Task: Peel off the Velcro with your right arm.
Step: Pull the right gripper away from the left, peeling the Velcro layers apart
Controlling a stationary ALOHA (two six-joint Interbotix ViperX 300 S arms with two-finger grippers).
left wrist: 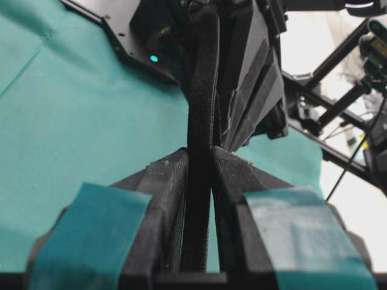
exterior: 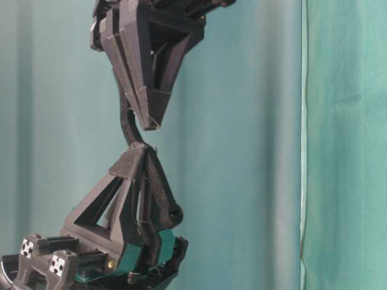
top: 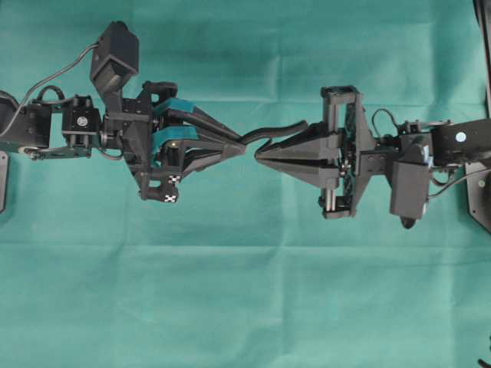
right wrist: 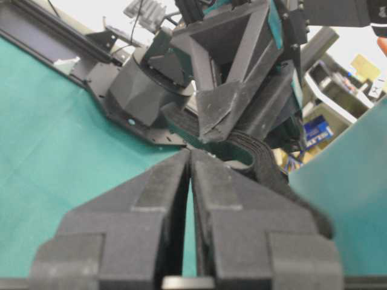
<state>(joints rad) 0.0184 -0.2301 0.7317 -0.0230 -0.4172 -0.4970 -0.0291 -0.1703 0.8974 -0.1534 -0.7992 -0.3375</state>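
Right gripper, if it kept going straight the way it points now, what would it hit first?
Most likely the left gripper, whose fingers clamp the Velcro directly ahead of the right gripper; the exact gap is unclear.

The 2 arms reach toward each other, tips nearly meeting mid-scene. The left tool (top: pixel 239 148) has its jaws pinched nearly together; the right tool (top: pixel 259 156) has its jaws pressed fully together.

The right gripper (right wrist: pixel 190 158) fills the foreground, its two black fingers (right wrist: pixel 151 193) pressed together at the tips. Just beyond those tips the left gripper (right wrist: pixel 227 124) pinches the black Velcro (right wrist: pixel 254 154), which curves past the right-hand finger. Green counter (right wrist: pixel 54 157) lies below.
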